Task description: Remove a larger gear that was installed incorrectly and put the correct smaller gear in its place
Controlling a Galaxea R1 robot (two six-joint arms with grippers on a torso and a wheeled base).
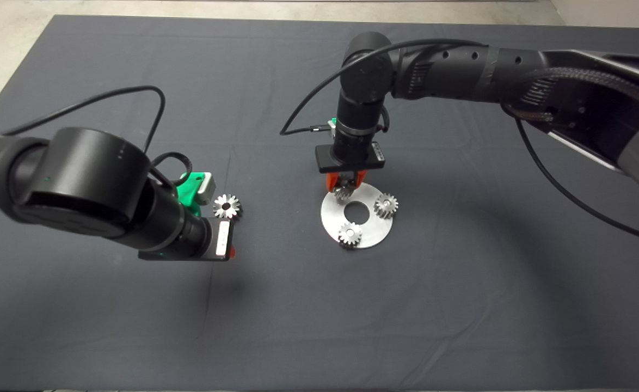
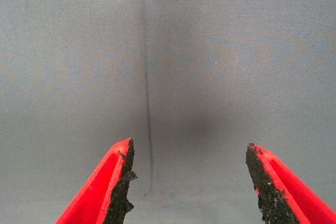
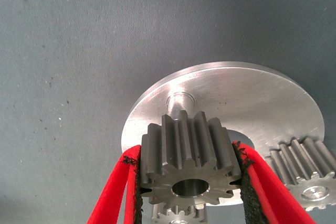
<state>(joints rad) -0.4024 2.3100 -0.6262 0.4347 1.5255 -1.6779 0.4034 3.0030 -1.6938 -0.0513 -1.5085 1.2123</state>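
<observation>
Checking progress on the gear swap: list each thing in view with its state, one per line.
smaller gear: clamped in the right gripper, held above the bare peg, not yet seated.
larger gear: off the plate, lying flat on the mat.
round plate: flat on the mat, two small gears mounted.
peg: bare, upright.
right gripper: shut on the smaller gear.
left gripper: open, empty, over the mat near the larger gear.
</observation>
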